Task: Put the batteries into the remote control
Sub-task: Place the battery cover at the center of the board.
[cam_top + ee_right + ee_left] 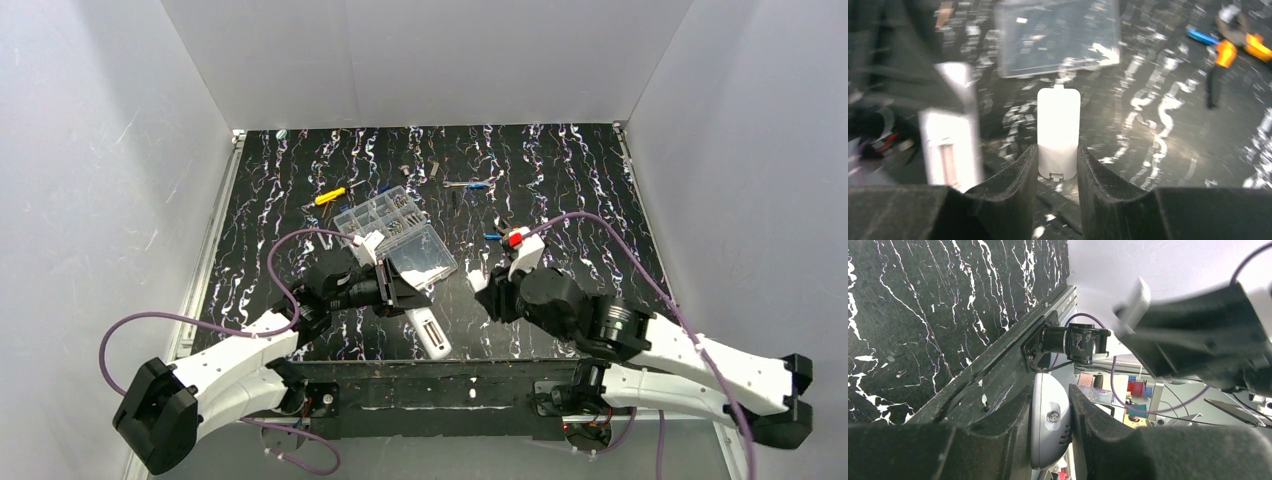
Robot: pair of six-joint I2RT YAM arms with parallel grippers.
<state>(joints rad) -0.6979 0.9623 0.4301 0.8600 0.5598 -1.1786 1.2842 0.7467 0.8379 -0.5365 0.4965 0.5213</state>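
Remote control (1049,440) pinched in left gripper (1050,400); right gripper (1057,152) pinching white cover (1058,115).

One remote control (428,335), in the left gripper over the table's front edge. One small white cover piece (1058,132). One clear compartment box (395,232). Two batteries (492,237), I think, though they are tiny from above: one right of the box, one just past its far edge. One yellow-handled screwdriver (328,196), far left
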